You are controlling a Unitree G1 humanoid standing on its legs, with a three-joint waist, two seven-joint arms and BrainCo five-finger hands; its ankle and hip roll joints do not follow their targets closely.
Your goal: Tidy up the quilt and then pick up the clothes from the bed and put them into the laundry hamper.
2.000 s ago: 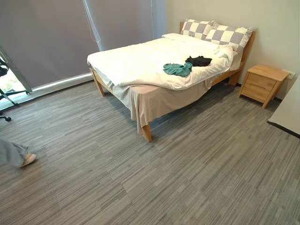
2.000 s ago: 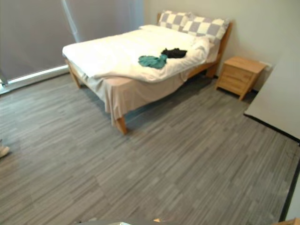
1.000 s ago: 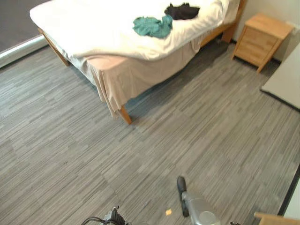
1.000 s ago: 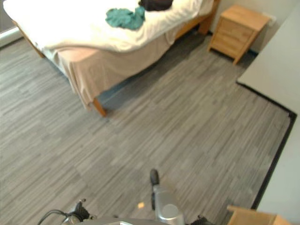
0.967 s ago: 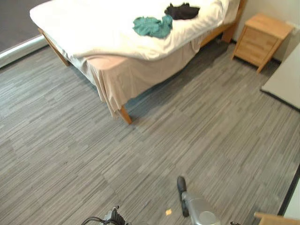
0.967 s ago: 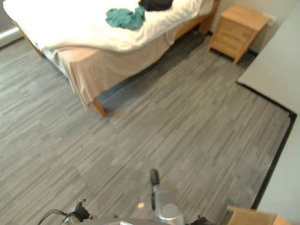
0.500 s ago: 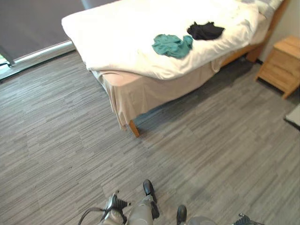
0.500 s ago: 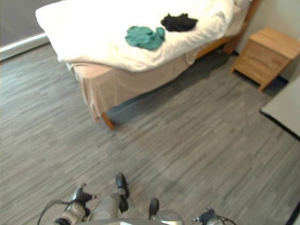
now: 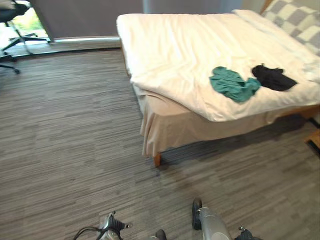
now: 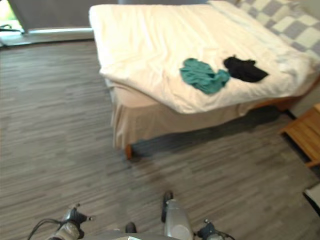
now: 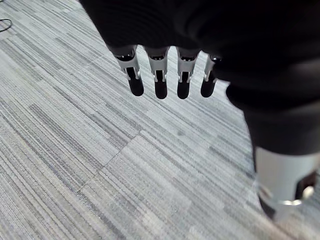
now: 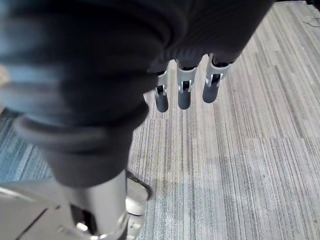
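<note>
From the head cameras there's a wooden-framed bed (image 9: 156, 159) with a cream quilt (image 9: 200, 55) spread over it, a teal garment (image 9: 231, 84) crumpled near the quilt's near edge and a black garment (image 9: 271, 78) just beside it, checkered pillows (image 9: 295, 21) at the head end and an office chair (image 9: 10, 15) by the window. In the left wrist view the left hand (image 11: 157, 80) hangs over bare grey floor (image 11: 75, 150), fingers straight and loose, nothing in it. Right wrist view, same deal: the right hand (image 12: 182, 90) has its fingers relaxed above the floor, empty.
</note>
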